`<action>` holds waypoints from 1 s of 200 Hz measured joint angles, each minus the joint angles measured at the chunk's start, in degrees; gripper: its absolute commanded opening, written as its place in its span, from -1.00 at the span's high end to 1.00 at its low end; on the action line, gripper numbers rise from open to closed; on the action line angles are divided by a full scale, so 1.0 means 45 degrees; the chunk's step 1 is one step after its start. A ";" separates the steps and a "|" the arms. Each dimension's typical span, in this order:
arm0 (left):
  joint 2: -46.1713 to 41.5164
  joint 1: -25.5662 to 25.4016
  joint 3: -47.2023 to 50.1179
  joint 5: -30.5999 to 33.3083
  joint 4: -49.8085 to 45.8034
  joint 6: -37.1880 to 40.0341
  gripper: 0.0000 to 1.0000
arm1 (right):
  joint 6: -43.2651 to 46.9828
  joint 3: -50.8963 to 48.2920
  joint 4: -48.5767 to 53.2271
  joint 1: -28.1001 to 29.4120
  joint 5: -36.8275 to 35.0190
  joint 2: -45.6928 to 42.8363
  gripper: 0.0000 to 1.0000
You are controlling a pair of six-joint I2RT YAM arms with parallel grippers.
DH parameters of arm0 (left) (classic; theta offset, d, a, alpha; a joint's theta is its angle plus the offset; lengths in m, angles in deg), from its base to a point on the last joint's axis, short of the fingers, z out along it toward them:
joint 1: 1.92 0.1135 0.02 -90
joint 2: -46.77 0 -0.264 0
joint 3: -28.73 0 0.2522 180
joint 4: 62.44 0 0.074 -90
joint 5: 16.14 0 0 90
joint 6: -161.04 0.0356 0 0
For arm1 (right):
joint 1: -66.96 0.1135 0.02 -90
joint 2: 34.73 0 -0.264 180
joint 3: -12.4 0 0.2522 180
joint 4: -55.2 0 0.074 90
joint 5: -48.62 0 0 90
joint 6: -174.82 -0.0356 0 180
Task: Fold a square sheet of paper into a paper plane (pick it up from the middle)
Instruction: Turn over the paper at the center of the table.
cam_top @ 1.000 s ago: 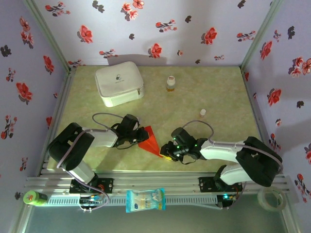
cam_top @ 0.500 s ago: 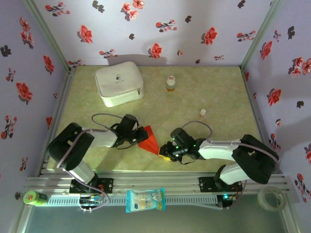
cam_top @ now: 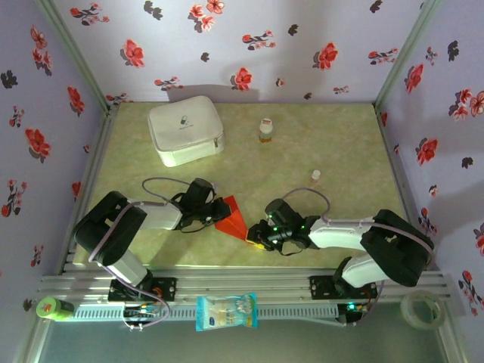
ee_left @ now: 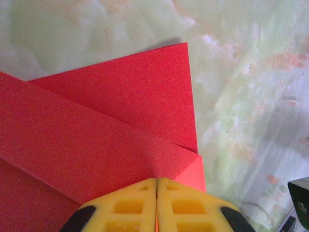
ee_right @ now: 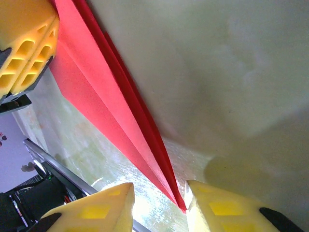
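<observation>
The red sheet of paper is folded into a narrow pointed paper plane (cam_top: 233,218) lying on the table between my two grippers. My left gripper (cam_top: 214,210) is shut on its wide rear end. In the left wrist view the yellow fingertips (ee_left: 140,205) press together with a red strip between them, and layered folds (ee_left: 96,130) spread ahead. My right gripper (cam_top: 257,238) stands open around the pointed nose. In the right wrist view the plane (ee_right: 111,106) runs diagonally and its tip lies between the right gripper's (ee_right: 159,195) pads, close to the right-hand pad (ee_right: 217,208).
A white zip case (cam_top: 185,130) sits at the back left. A small bottle (cam_top: 265,130) stands at the back centre and a tiny vial (cam_top: 315,176) to the right. A snack packet (cam_top: 227,311), a tape roll (cam_top: 420,306) and a green object (cam_top: 53,307) lie beyond the near rail.
The right gripper and forearm have shifted slightly to the left toward the paper's tip. The left gripper has kept its hold in place.
</observation>
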 measured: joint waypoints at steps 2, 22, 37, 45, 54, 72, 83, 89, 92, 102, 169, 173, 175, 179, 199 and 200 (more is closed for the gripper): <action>0.0000 0.0005 0.0000 0.0000 0.0005 0.0000 0.83 | 0.0000 0.0000 0.0000 0.0000 0.0000 0.0000 0.34; 0.0000 0.0019 0.0039 -0.0039 0.0068 -0.0010 0.83 | 0.0005 0.0000 -0.0087 0.0000 -0.0117 0.0000 0.34; 0.0005 0.0019 0.0049 -0.0039 0.0102 -0.0049 0.83 | 0.0010 0.0000 -0.0262 0.0000 -0.0194 0.0000 0.34; 0.0000 0.0019 0.0049 -0.0039 0.0102 -0.0053 0.83 | 0.0010 0.0000 -0.0374 0.0000 -0.0209 0.0000 0.34; 0.0000 0.0019 0.0049 -0.0039 0.0102 -0.0058 0.83 | 0.0010 0.0000 -0.0481 0.0000 -0.0243 0.0000 0.34; 0.0000 0.0019 0.0053 -0.0039 0.0107 -0.0063 0.83 | 0.0015 -0.0005 -0.0724 0.0000 -0.0291 0.0034 0.34; 0.0000 0.0019 0.0058 -0.0039 0.0117 -0.0092 0.83 | 0.0010 -0.0015 -0.0899 0.0000 -0.0296 0.0117 0.35; 0.0000 0.0024 0.0058 -0.0044 0.0117 -0.0102 0.83 | 0.0015 -0.0024 -0.0996 0.0000 -0.0291 0.0175 0.35; 0.0000 0.0029 0.0058 -0.0044 0.0117 -0.0102 0.83 | 0.0015 -0.0029 -0.1020 0.0000 -0.0291 0.0199 0.35; 0.0000 0.0029 0.0058 -0.0044 0.0121 -0.0107 0.83 | 0.0010 -0.0073 -0.1180 0.0000 -0.0287 0.0311 0.36; 0.0000 0.0029 0.0058 -0.0044 0.0121 -0.0194 0.82 | 0.0034 -0.0311 -0.1579 0.0000 -0.0330 0.0525 0.57; 0.0000 0.0029 0.0058 -0.0044 0.0121 -0.0194 0.82 | 0.0053 -0.0325 -0.1579 0.0000 -0.0335 0.0525 0.58; 0.0000 0.0029 0.0058 -0.0044 0.0121 -0.0194 0.82 | 0.0049 -0.0330 -0.1579 0.0000 -0.0330 0.0525 0.59; 0.0000 0.0029 0.0058 -0.0044 0.0121 -0.0194 0.82 | 0.0053 -0.0335 -0.1574 0.0000 -0.0335 0.0525 0.61; 0.0000 0.0044 0.0058 -0.0053 0.0121 -0.0194 0.82 | 0.0058 -0.0345 -0.1583 0.0000 -0.0335 0.0525 0.67; 0.0000 0.0044 0.0058 -0.0058 0.0121 -0.0194 0.82 | 0.0058 -0.0345 -0.1583 0.0000 -0.0335 0.0525 0.68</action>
